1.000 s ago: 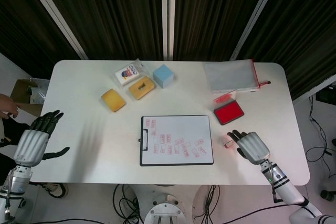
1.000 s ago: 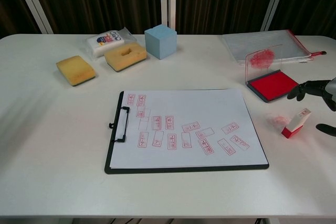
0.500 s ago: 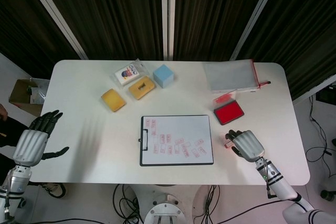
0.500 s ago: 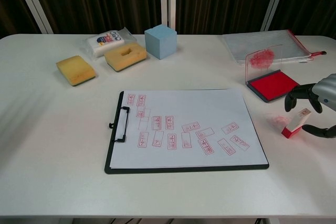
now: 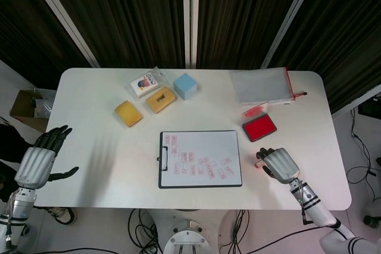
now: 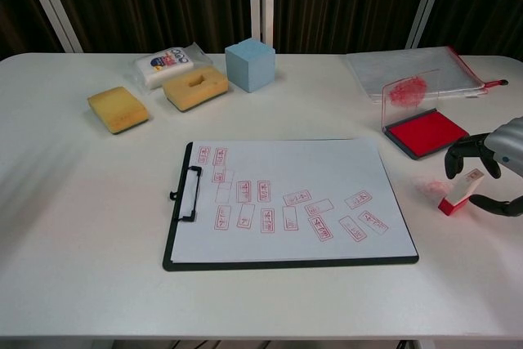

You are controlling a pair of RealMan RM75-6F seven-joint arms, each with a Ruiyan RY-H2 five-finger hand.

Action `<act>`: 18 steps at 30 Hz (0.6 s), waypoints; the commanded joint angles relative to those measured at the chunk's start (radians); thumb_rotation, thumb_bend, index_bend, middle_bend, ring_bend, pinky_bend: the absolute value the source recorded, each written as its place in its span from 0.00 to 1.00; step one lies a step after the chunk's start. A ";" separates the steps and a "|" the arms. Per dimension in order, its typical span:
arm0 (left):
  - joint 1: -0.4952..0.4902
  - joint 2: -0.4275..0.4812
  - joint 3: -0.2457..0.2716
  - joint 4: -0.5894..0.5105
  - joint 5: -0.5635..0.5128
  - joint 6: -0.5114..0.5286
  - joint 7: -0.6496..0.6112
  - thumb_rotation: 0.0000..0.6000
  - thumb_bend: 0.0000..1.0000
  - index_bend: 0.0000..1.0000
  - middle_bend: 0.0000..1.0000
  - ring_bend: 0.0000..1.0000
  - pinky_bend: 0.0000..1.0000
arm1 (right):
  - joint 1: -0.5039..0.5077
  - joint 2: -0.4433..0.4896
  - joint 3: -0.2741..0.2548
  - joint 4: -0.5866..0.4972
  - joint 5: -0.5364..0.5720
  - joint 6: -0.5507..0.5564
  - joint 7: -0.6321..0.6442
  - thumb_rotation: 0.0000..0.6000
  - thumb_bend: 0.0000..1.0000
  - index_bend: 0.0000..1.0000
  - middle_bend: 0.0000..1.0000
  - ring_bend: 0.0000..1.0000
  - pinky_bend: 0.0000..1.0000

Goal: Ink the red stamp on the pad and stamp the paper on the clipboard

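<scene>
The red stamp (image 6: 462, 191) leans on the table to the right of the clipboard (image 6: 288, 202), whose paper (image 5: 202, 157) carries several red prints. My right hand (image 6: 495, 172) hovers over the stamp with fingers curved around it on both sides; no contact shows. In the head view that right hand (image 5: 280, 164) covers most of the stamp (image 5: 259, 162). The open ink pad (image 6: 426, 131) with its clear lid raised lies behind the stamp. My left hand (image 5: 40, 160) hangs off the table's left edge, fingers spread, holding nothing.
Two yellow sponges (image 6: 118, 109) (image 6: 195, 87), a blue cube (image 6: 250, 64) and a wrapped packet (image 6: 167, 64) stand at the back left. A clear zip pouch (image 6: 417, 70) lies at the back right. A cardboard box (image 5: 30, 108) sits left of the table.
My right hand has moved left and down onto the stamp's spot, its fingers curling around it. A person's arm at the far left edge has withdrawn. The left hand stayed still.
</scene>
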 commanded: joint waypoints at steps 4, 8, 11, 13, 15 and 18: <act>0.001 -0.001 0.001 0.001 -0.002 -0.001 0.000 0.79 0.12 0.08 0.07 0.10 0.19 | 0.003 -0.005 -0.003 0.008 0.003 0.002 0.005 1.00 0.26 0.47 0.41 0.59 0.81; 0.001 0.000 0.002 0.002 -0.003 0.000 -0.001 0.79 0.12 0.08 0.07 0.10 0.19 | 0.005 -0.009 -0.005 0.013 0.006 0.001 0.004 1.00 0.26 0.49 0.42 0.59 0.81; 0.002 -0.001 0.002 0.004 -0.003 0.001 -0.003 0.80 0.12 0.08 0.07 0.10 0.19 | 0.008 -0.012 -0.005 0.015 0.008 0.001 0.001 1.00 0.26 0.51 0.43 0.60 0.81; 0.003 -0.001 0.003 0.005 -0.003 0.001 -0.005 0.79 0.12 0.08 0.07 0.10 0.19 | 0.008 -0.015 -0.006 0.016 0.009 0.002 -0.001 1.00 0.27 0.51 0.44 0.60 0.81; 0.003 -0.002 0.003 0.007 -0.004 0.002 -0.006 0.79 0.12 0.08 0.07 0.10 0.19 | 0.009 -0.017 -0.008 0.018 0.008 0.005 0.000 1.00 0.28 0.52 0.45 0.60 0.81; 0.004 -0.002 0.004 0.009 -0.004 0.003 -0.009 0.80 0.12 0.08 0.07 0.10 0.19 | 0.009 -0.021 -0.009 0.021 0.008 0.009 0.001 1.00 0.29 0.54 0.47 0.60 0.81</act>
